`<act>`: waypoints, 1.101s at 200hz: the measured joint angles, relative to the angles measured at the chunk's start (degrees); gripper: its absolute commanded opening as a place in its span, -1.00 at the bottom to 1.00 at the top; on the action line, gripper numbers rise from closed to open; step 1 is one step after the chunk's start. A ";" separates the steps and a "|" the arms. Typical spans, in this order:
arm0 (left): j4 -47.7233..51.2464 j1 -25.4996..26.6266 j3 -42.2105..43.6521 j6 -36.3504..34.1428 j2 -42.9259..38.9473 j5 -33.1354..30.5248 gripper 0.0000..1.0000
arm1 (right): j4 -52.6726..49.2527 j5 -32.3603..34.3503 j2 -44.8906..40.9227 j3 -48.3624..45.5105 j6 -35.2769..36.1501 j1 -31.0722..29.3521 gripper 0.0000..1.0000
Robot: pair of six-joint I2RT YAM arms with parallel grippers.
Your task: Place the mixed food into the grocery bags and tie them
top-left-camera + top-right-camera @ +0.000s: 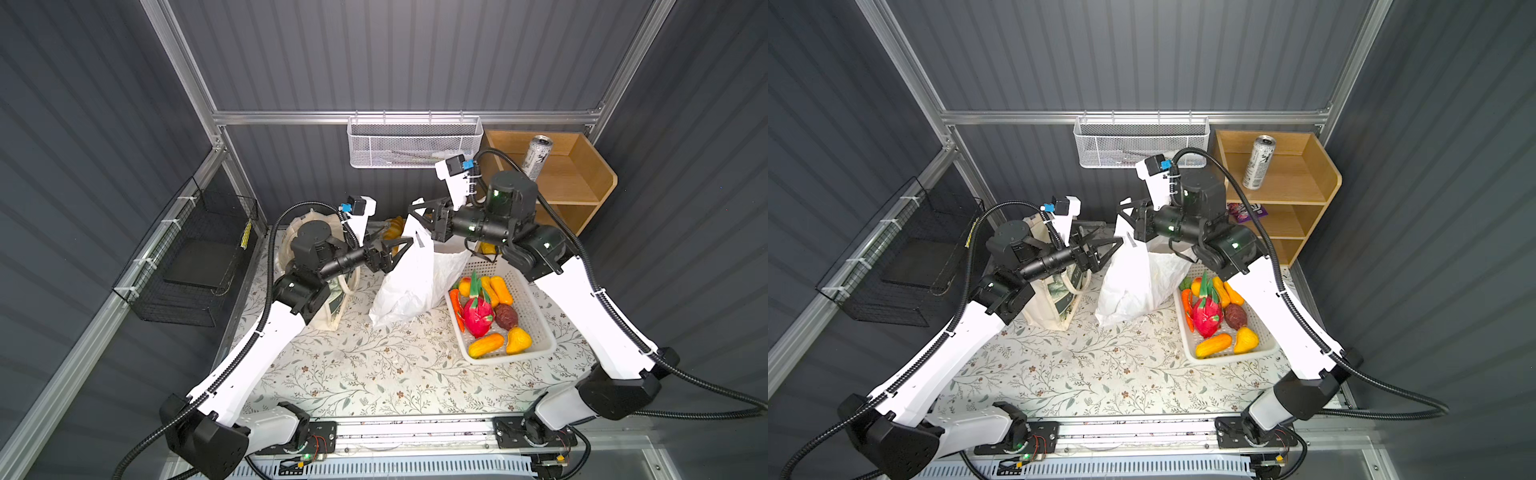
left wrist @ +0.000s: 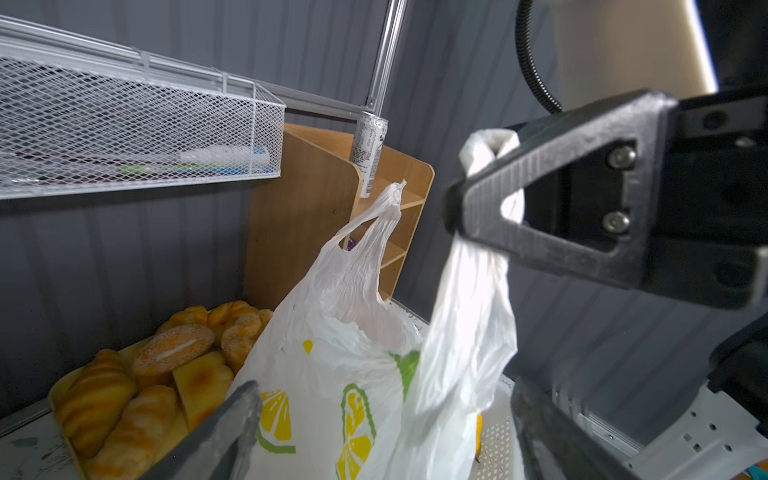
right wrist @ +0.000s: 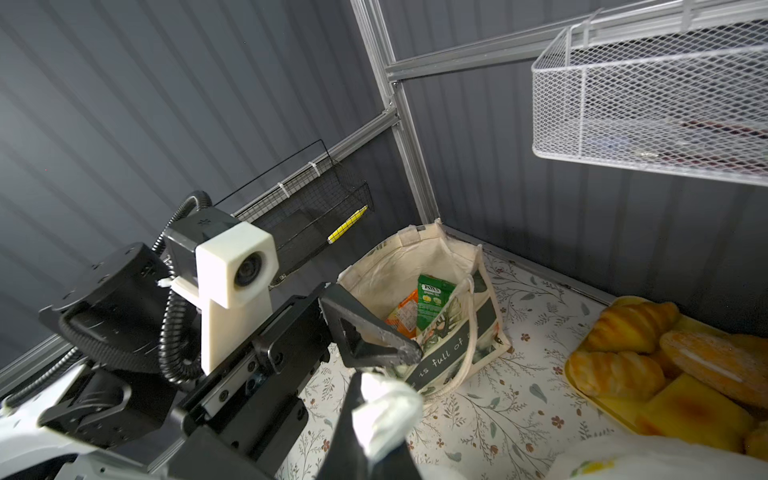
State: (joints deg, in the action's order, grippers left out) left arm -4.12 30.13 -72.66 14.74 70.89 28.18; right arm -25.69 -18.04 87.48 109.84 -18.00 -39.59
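Note:
The white lemon-print plastic bag [image 1: 411,282] [image 1: 1133,282] [image 2: 332,374] stands mid-table. My right gripper [image 1: 412,212] [image 1: 1122,208] [image 3: 374,424] is shut on one of its handles and holds it up. The other handle [image 2: 390,199] stands free. My left gripper [image 1: 400,253] [image 1: 1111,253] [image 2: 386,432] is open beside the bag, jaws wide apart and holding nothing. The cream canvas tote [image 1: 332,299] [image 1: 1054,303] [image 3: 449,266] stands at the left with a green packet [image 3: 432,303] and an orange packet [image 3: 405,316] inside. A silver-and-black can [image 1: 538,156] [image 1: 1258,162] stands on the shelf.
A white perforated basket [image 1: 540,328] with toy fruit sits right of the bag. The wooden shelf [image 1: 582,178] is at back right and a tray of bread [image 2: 124,395] behind the bag. A white mesh basket [image 1: 415,141] hangs on the back wall, a black wire basket [image 1: 195,257] on the left wall.

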 measured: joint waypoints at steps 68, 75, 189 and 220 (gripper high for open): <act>-1.68 6.32 0.57 -0.81 0.39 -5.27 0.85 | -3.63 19.98 5.31 7.54 0.63 -7.58 -1.00; -2.60 7.04 1.05 -0.79 0.37 -6.82 0.79 | -3.82 21.00 5.77 8.17 0.68 -8.13 -1.00; -17.64 8.52 9.60 4.68 2.75 -19.65 0.07 | -3.21 31.50 5.86 8.76 0.44 -14.43 -1.00; -19.56 8.52 10.36 5.51 3.13 -19.58 0.05 | -1.79 32.89 4.76 8.15 0.42 -14.88 -1.00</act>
State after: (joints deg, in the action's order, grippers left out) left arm -23.68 38.65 -62.30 20.25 74.02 8.60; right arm -27.49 14.85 92.25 117.99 -17.58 -54.48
